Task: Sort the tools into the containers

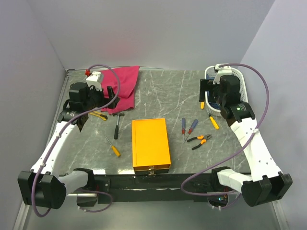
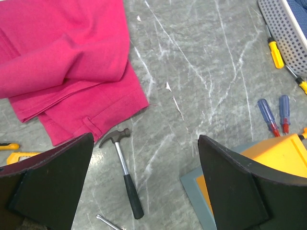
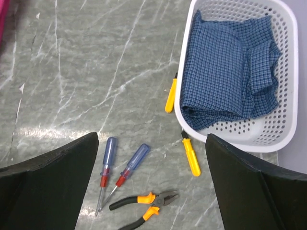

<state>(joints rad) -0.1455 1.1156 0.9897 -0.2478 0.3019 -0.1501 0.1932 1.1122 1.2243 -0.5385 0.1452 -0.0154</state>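
Black wedge-fingered left end effector (image 2: 145, 139) over veined marble (image 2: 201, 72)

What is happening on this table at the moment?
Two robot arms are sorting tools, but nothing is sorted yet. The left gripper hangs open above the hammer, the right gripper open near the white basket. All tools lie on the table; the orange toolbox looks closed, and the white basket holds only a blue checked cloth.
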